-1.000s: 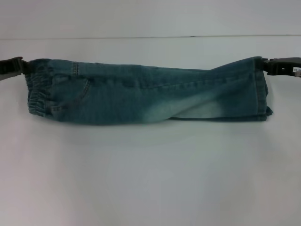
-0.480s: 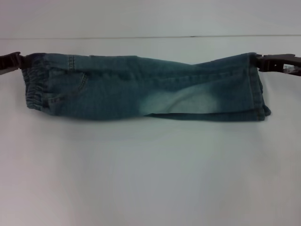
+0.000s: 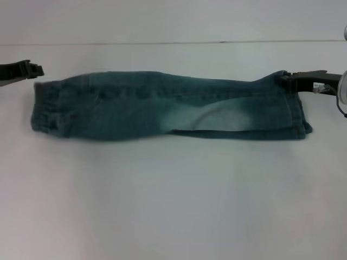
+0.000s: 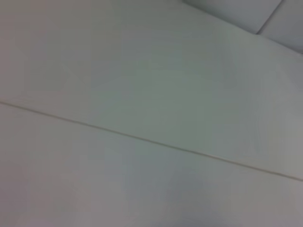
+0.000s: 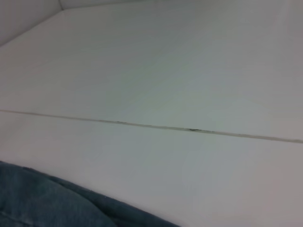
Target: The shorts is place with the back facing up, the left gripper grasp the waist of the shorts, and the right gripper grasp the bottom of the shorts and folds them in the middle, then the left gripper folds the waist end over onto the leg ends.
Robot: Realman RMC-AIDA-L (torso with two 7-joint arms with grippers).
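Note:
The blue denim shorts [image 3: 162, 105] lie folded lengthwise into a long strip across the white table. The gathered waist [image 3: 43, 105] is at the strip's left end and rests flat on the table. My left gripper [image 3: 37, 70] hovers just above and to the left of it, nearly shut and apart from the cloth. The leg hems [image 3: 298, 111] form the right end. My right gripper [image 3: 287, 80] is shut on the far hem corner and holds it slightly raised. A patch of denim [image 5: 47, 203] shows in the right wrist view. The left wrist view shows only table.
The white table [image 3: 173, 195] stretches wide in front of the shorts. A thin seam line [image 3: 162, 43] runs across it behind the shorts, and the same seam [image 5: 189, 129] appears in the right wrist view.
My left gripper has let go of the waist and moved a little to the right. The waist end dropped flat onto the table. The right gripper moved slightly down and still holds the hem.

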